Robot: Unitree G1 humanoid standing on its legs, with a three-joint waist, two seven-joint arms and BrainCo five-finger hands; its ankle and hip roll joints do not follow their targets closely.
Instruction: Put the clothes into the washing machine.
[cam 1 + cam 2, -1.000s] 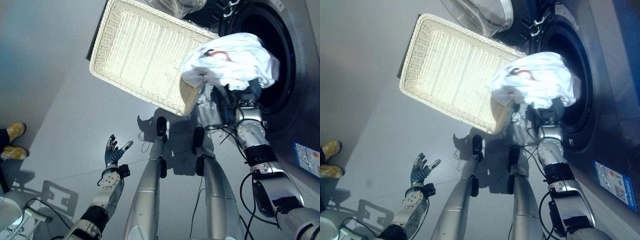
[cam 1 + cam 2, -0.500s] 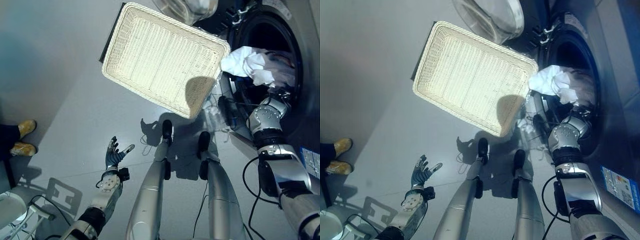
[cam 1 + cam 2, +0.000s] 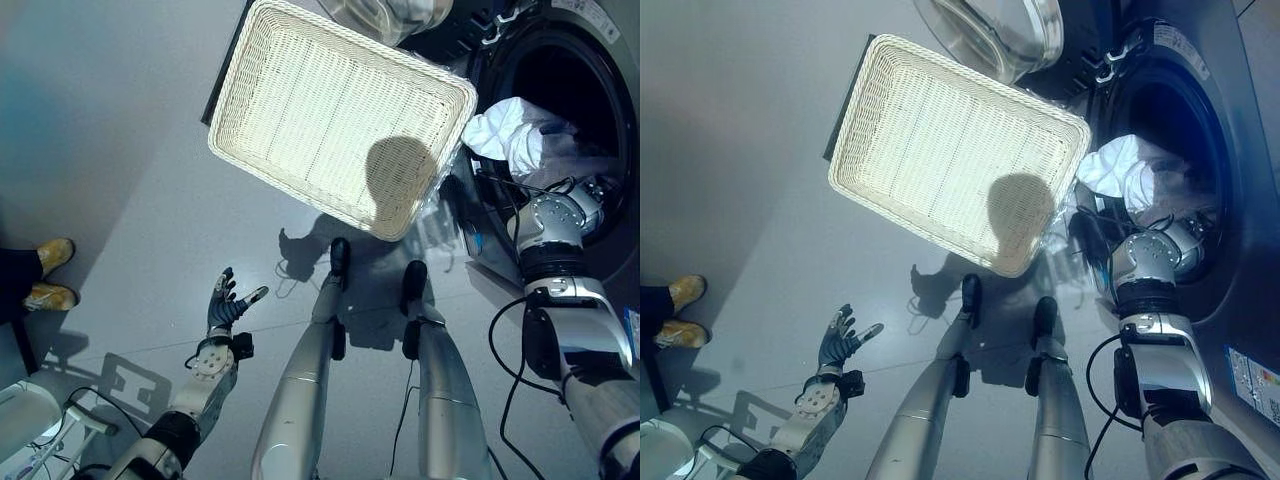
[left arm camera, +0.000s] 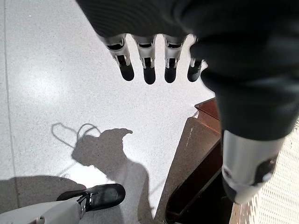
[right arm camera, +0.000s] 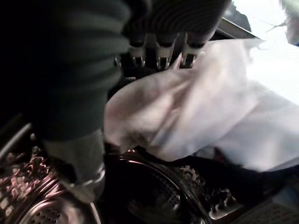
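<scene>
A bundle of white clothes lies in the dark mouth of the washing machine at the right, partly over its lower rim. My right arm reaches into that opening. In the right wrist view my right hand is opening its fingers at the white clothes, just above the perforated metal drum. My left hand hangs open over the floor at the lower left, fingers straight, holding nothing.
An empty white wicker basket sits left of the machine on a dark base. The machine's round glass door stands open beyond the basket. A person's tan shoes are at the left edge. A white stand is at the lower left.
My right hand has carried the white clothes from in front of the opening down into the drum mouth. The camera shifted a little. My left hand stayed put.
</scene>
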